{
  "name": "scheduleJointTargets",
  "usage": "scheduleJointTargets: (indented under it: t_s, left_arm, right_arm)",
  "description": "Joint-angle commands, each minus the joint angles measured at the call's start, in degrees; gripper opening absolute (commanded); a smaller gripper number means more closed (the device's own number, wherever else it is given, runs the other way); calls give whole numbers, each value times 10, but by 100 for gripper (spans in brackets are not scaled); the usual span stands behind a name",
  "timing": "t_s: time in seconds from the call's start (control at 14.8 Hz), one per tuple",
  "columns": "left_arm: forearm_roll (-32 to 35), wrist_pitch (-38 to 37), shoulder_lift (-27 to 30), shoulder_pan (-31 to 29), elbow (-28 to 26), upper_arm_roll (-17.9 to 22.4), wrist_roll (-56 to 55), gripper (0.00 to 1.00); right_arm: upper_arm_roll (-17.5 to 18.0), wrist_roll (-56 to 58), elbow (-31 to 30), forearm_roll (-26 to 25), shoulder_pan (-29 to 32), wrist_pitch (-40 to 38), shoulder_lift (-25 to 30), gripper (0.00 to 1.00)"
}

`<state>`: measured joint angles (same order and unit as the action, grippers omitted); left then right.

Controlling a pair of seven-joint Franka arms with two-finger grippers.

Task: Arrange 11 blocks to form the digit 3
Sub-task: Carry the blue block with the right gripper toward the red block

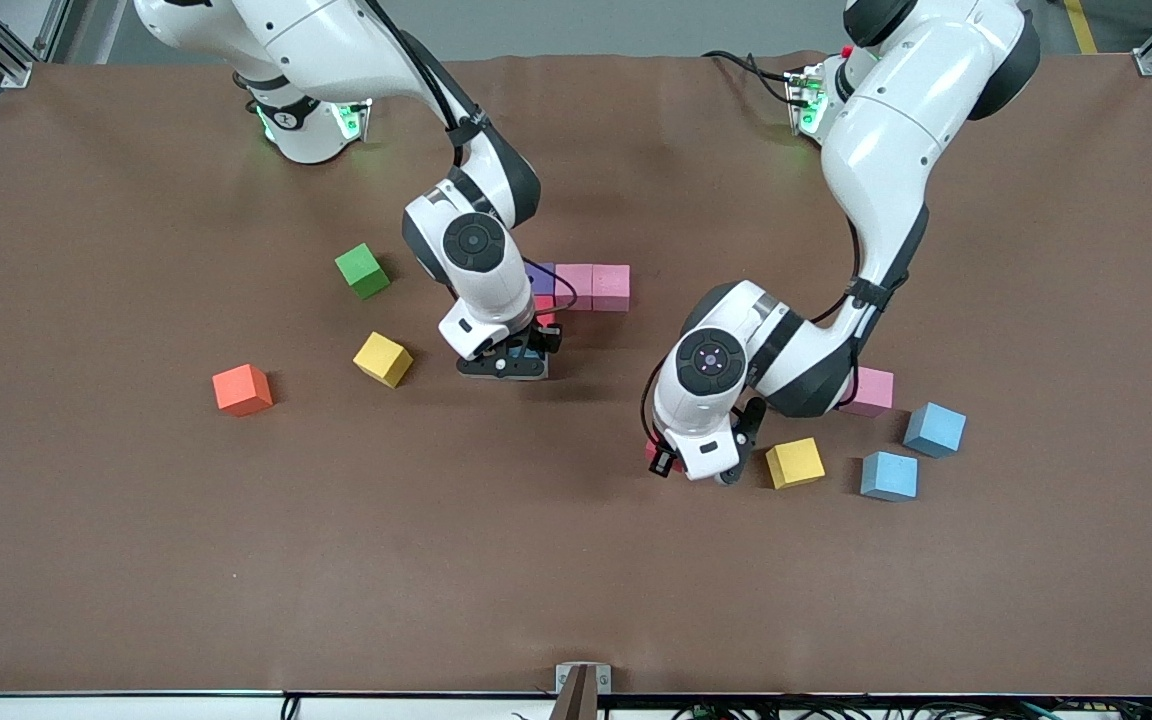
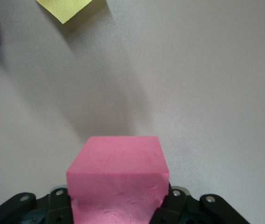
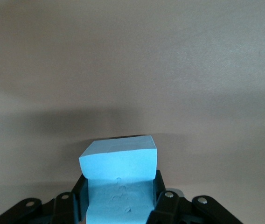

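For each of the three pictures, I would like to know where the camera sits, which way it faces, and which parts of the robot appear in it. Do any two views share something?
Front view: high across the table, facing both bases; both arms show.
Left wrist view: on the left arm's wrist, facing the table; left gripper shut on a red block.
Right wrist view: on the right arm's wrist; right gripper shut on a blue block.
Shared: the yellow block beside the left gripper also shows in front.

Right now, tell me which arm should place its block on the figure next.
Probably the right. The right gripper holds a blue block just beside the started row, under the red block. The left gripper grips a red cube by the yellow block.
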<state>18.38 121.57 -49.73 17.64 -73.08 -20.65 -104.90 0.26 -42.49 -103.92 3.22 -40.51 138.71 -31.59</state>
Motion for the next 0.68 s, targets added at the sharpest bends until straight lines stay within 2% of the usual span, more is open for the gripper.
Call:
scheduleJointTargets:
  t_s: [0.0,0.61]
  left_arm:
    - [11,-1,9,-1,-5,0,2,44]
    - [11,-1,10,-1,-5,0,1,44]
  right_arm:
    - [-6,-26,3,-4,-9,5,-1,1]
    - [-21,-63,-12,-19,-28,24,0,1]
